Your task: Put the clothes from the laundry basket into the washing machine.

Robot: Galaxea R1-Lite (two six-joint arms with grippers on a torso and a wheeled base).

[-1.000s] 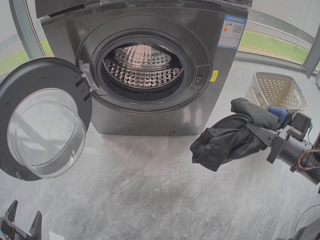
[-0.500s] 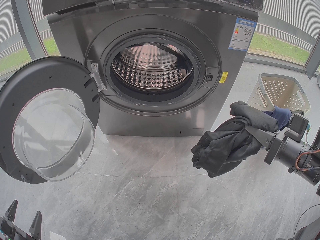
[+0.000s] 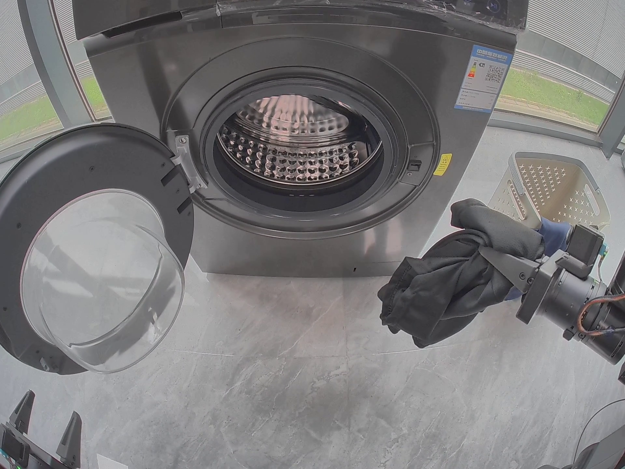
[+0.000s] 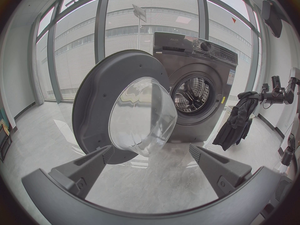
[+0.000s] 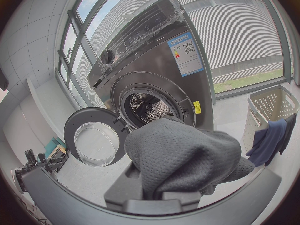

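"While the right end effector [image 3: 487, 262] is clenching the dark garment [image 3: 449, 281] near the laundry basket [image 3: 589, 187], which way is the drum [image 3: 299, 151] lying?"
"Ahead, leftward — door [image 3: 84, 164] standing open. Blue cloth [image 3: 555, 234] is perhaps draping the basket's rim."

We see a grey, marble-veined floor [image 3: 280, 372] laid in large tiles with thin joints. Behind it stand tall windows [image 4: 78, 47] in dark grey frames, with one curved post [image 3: 45, 47] on the left. Through the glass we make out a strip of grass [image 3: 553, 96], a pale building [image 4: 125, 28] with horizontal slats, and a lamp post [image 4: 138, 32]. A plain white wall [image 5: 28, 32] meets the glazing.
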